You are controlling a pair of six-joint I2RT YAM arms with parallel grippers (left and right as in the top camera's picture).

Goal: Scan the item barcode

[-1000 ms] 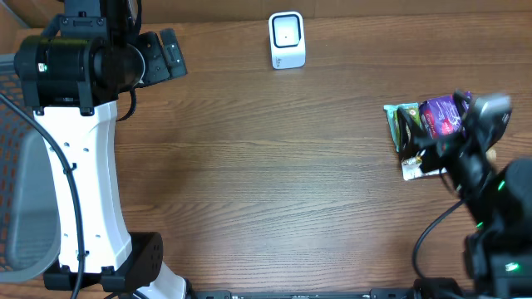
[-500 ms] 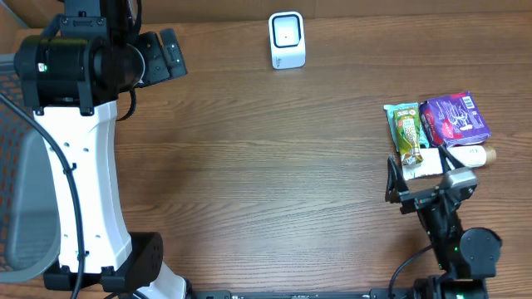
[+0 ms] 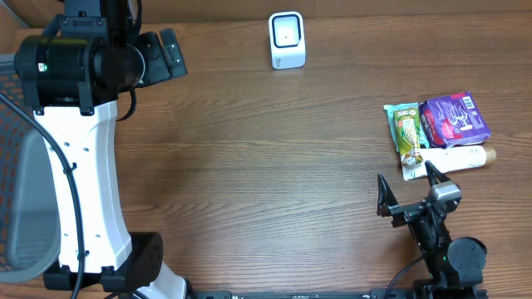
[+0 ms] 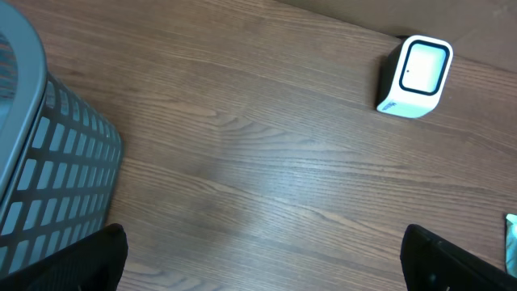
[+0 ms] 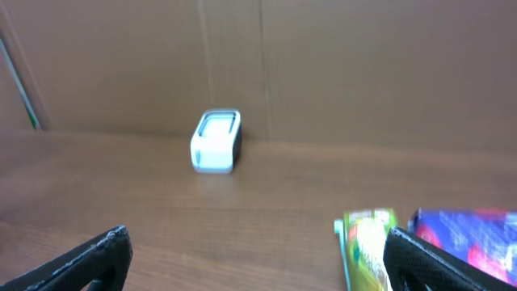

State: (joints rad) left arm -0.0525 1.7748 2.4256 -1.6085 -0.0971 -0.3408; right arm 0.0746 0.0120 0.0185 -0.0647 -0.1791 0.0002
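Observation:
The white barcode scanner (image 3: 287, 39) stands at the far edge of the table, and shows too in the left wrist view (image 4: 416, 77) and the right wrist view (image 5: 216, 142). Four items lie together at the right: a green packet (image 3: 406, 131), a teal packet, a purple packet (image 3: 454, 119) and a white tube (image 3: 455, 158). My right gripper (image 3: 407, 186) is open and empty, low near the front edge, just short of the items. Ahead of it lie the green packet (image 5: 370, 242) and the purple packet (image 5: 468, 234). My left gripper (image 3: 170, 51) hangs open and empty at the far left (image 4: 262, 263).
A grey mesh basket (image 4: 48, 162) stands at the left edge of the table, its rim showing in the overhead view (image 3: 17, 166). A brown cardboard wall (image 5: 323, 65) rises behind the scanner. Bare wood (image 3: 266, 166) lies between the scanner and the items.
My right arm has drawn back from over the items toward the front edge, open and empty. The four items lie in view now. The left arm has not moved.

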